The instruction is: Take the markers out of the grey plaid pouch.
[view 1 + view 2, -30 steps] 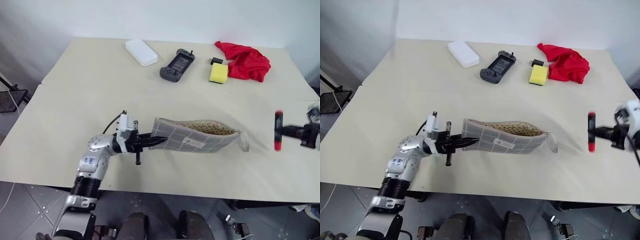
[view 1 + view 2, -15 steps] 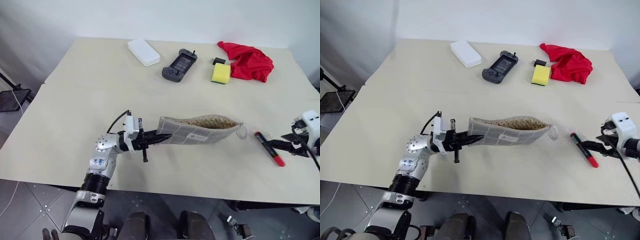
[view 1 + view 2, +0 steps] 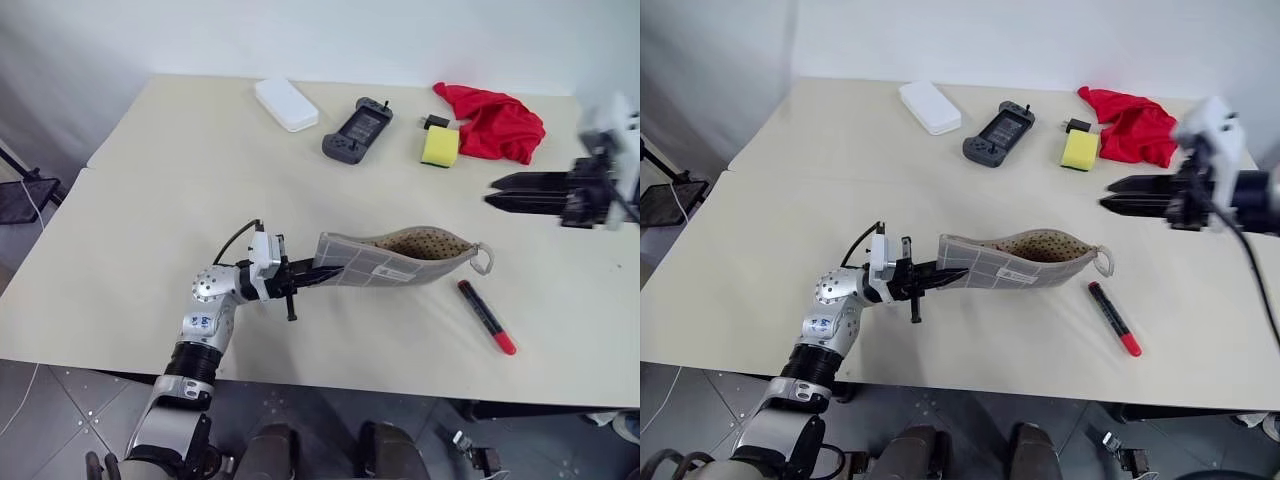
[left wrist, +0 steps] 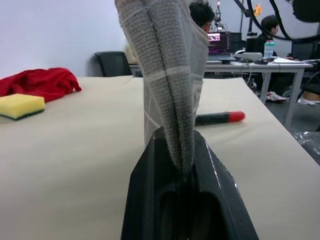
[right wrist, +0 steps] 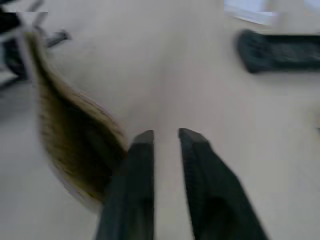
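- left gripper (image 3: 318, 274) clamped on closed end of grey plaid pouch (image 3: 395, 260), holding it up off table (image 3: 130, 240), mouth open
- red marker (image 3: 486, 317) flat on table just beside pouch's zipper ring, nothing touching it
- right gripper (image 3: 1110, 197) above table, beyond pouch, fingers nearly together, empty
- far edge: white box (image 3: 284, 104), game controller (image 3: 356, 129), yellow sponge (image 3: 439, 146), red cloth (image 3: 495, 121)

Even, diffuse overhead light falls on the bench (image 3: 150, 200), casting soft, short shadows with no glare. The right end effector (image 3: 492, 191) near the bench's right edge is smeared by motion blur. Its wrist view is blurred throughout, while the left wrist view stays sharp up close.
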Robot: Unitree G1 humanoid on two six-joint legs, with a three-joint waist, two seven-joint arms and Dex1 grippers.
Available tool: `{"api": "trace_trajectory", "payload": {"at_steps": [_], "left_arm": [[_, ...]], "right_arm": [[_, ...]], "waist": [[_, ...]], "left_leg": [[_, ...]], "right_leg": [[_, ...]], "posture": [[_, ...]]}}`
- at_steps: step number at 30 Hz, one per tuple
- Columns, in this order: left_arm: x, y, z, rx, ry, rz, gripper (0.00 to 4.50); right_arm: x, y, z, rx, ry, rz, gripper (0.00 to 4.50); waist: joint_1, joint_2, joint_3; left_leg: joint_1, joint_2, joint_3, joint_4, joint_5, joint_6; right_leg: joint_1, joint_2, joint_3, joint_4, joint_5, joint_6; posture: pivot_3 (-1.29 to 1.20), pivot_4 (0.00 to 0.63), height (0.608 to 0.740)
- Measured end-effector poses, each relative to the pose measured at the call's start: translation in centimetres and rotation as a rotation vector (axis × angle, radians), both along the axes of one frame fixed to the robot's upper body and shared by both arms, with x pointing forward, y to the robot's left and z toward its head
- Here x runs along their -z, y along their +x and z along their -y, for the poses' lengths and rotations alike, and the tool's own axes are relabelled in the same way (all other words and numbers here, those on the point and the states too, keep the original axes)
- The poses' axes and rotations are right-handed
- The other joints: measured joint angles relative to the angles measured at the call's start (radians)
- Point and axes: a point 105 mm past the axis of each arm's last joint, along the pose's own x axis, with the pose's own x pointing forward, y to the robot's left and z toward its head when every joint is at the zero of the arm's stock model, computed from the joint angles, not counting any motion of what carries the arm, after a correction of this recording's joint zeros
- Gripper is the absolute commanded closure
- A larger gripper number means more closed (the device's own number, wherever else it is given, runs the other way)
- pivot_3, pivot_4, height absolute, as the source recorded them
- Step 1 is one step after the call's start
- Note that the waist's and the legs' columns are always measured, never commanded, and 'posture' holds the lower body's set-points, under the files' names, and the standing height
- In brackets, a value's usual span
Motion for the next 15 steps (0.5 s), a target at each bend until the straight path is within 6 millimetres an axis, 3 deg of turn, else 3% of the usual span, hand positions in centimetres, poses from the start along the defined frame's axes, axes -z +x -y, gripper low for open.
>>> {"api": "trace_trajectory", "payload": {"at_steps": [4, 10, 15], "left_arm": [[0.1, 0.1, 0.0, -0.009, 0.001, -0.004, 4.50], [0.1, 0.2, -0.1, -0.018, 0.003, -0.004, 4.50], [0.2, 0.2, 0.0, -0.017, 0.008, -0.004, 4.50]], "right_arm": [[2.4, -0.5, -2.6, -0.057, -0.030, -0.060, 4.48], [4.9, -1.6, -3.3, -0.102, -0.079, -0.108, 4.48], [7.1, -1.1, -3.3, -0.099, -0.213, -0.081, 4.48]], "waist": [[0.000, 0.000, 0.000], [-0.005, 0.000, 0.000], [-0.006, 0.000, 0.000]], "left_leg": [[-0.001, -0.001, 0.001, 0.000, 0.000, 0.000], [0.000, -0.001, 0.002, 0.000, 0.000, 0.000], [0.000, -0.002, 0.002, 0.000, 0.000, 0.000]], "right_leg": [[0.000, 0.000, -0.001, 0.000, 0.000, 0.000], [0.000, 0.000, -0.001, 0.000, 0.000, 0.000], [0.000, 0.000, 0.000, 0.000, 0.000, 0.000]], "posture": [[0.00, 0.150, 0.740], [0.00, 0.150, 0.740], [0.00, 0.150, 0.740]]}}
